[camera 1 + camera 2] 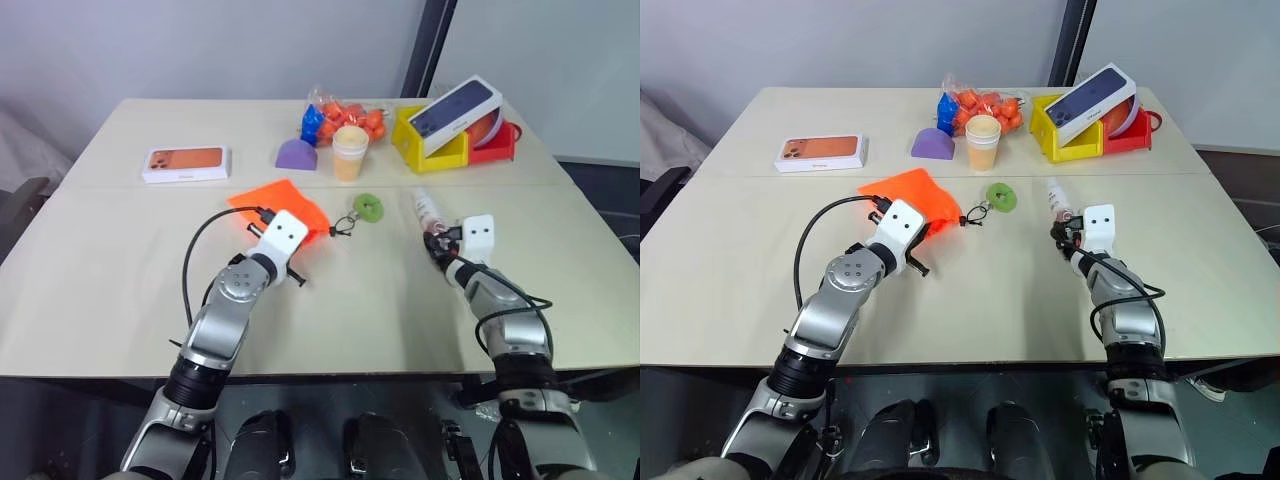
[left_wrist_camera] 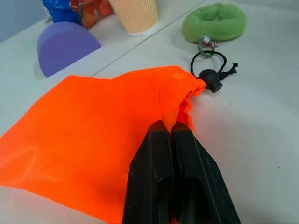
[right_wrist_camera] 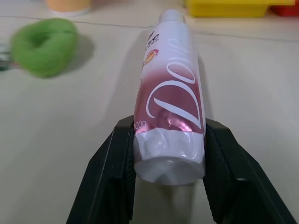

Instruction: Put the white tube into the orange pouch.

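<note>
The left pincer [image 2: 174, 133] is pressed fully closed, its two flat black fingers pinching a fold of the pouch [image 1: 282, 205] near its gathered mouth. The pouch is soft, bright orange fabric, lying flat and creased on the counter [image 1: 120, 290], with its puckered opening and a thin black cord [image 2: 212, 74] ending in a round bead at the pouch's 3 o'clock. The cord runs on to a fuzzy green ring [image 1: 368, 206], plump and doughnut-shaped.

The right pincer [image 3: 168, 140] stands partly open with the tube [image 3: 170, 93] between its fingers, both black pads lying against the crimped end. The tube is smooth, glossy plastic, white fading to pink-red with white script; it is held just above the counter at the ring's 3 o'clock, well apart from the pouch.

At the counter's 12 o'clock stand a ribbed pale cup [image 1: 351, 152], a matte purple half-dome [image 1: 297, 154], a crinkly clear bag of orange bits [image 1: 340, 112], and yellow [image 1: 428, 150] and red [image 1: 500, 146] bins with a slim box [image 1: 458, 112] propped across them. A flat white box [image 1: 186, 163] lies at 10 o'clock.
</note>
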Controlling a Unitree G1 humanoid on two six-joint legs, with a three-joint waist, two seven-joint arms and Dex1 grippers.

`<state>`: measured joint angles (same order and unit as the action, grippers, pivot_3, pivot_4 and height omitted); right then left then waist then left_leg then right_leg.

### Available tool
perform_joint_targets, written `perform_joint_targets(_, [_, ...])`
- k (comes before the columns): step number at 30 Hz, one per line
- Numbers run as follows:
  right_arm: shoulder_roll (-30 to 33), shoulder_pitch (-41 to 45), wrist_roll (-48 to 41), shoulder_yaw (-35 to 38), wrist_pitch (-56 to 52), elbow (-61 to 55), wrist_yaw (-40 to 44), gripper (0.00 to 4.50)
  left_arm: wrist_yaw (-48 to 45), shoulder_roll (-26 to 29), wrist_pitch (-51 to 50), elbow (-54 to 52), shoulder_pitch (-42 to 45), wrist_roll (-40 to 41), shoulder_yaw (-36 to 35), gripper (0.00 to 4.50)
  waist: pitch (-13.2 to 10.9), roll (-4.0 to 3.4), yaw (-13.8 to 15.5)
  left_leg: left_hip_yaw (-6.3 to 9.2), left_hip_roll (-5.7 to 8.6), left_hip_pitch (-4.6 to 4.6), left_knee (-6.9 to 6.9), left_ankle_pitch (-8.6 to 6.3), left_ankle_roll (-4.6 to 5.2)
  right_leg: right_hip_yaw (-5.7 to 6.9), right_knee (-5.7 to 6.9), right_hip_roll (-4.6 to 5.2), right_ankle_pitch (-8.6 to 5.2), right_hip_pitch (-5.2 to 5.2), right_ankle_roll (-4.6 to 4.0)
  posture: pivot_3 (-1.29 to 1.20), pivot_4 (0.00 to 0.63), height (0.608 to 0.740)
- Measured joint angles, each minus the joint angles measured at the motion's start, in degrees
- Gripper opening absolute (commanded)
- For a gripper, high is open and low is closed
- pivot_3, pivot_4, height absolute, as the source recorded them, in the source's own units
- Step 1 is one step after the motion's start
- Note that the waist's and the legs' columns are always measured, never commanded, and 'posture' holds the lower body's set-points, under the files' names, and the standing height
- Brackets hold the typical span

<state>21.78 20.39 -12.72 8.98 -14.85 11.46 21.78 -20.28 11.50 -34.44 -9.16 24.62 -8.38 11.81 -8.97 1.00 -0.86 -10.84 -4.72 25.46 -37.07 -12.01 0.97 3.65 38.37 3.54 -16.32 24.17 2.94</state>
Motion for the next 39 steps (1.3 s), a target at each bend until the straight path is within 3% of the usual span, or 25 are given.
perform_joint_targets(6, [7.46,-11.68,-8.77,-5.25,-7.53,-24.21,15.33,1.75,0.53,-0.60,-0.12,-0.15,-0.14,1.96,-2.16,0.00,0.01,0.00,-0.02,0.11,-0.02,-0.02,0.04,-0.16,0.25,0.02,-0.01,0.00,-0.01,-0.03,-0.01,0.00,0.150,0.740])
perform_joint_targets(11, [8.12,-13.53,-11.18,-10.92,-14.34,-31.36,18.02,1.75,0.53,-0.78,-0.11,-0.20,-0.12,2.96,-2.19,0.00,0.00,0.00,-0.01,0.13,-0.02,-0.04,-0.05,-0.19,0.31,0.02,-0.01,0.01,-0.01,-0.05,-0.07,0.00,0.150,0.740])
perform_joint_targets(26, [0.35,-4.18,-4.73,-18.25,-14.76,-22.37,13.50,1.75,-1.12,-0.21,-0.46,-4.68,-1.83,6.03,-1.64,0.00,0.00,0.00,0.00,0.11,-0.01,-0.01,-0.04,-0.21,0.35,0.03,-0.02,0.00,0.00,-0.02,-0.06,0.00,0.150,0.740])
perform_joint_targets(39, [-9.22,8.83,3.03,-23.21,-14.35,-9.79,8.79,1.75,-7.18,5.65,-2.41,-9.87,-6.25,10.38,-1.60,0.00,0.00,0.00,-0.19,0.07,-0.03,0.00,0.01,-0.04,0.06,0.04,0.05,0.00,0.00,0.05,-0.05,0.00,0.150,0.740])
